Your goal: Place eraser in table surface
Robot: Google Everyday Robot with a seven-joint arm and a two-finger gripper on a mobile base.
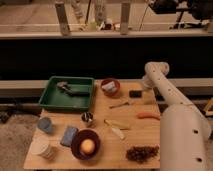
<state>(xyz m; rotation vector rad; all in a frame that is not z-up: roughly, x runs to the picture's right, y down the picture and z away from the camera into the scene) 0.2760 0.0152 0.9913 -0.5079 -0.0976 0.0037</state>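
The eraser (135,93) is a small black block lying flat on the light wooden table surface (145,131), near its far right edge, to the right of a red bowl. My gripper (143,87) is at the end of the white arm, just right of and slightly above the eraser, very close to it. I cannot tell whether it touches the eraser. The arm rises from the lower right, bends at an elbow (156,70), then comes down to the table.
A green tray (50,102) with a dark tool stands far left. The table also holds a red bowl (110,87), small dark bowl (87,118), blue sponge (69,136), bowl with an orange (86,145), cups (41,148), carrot (148,116) and grapes (142,152).
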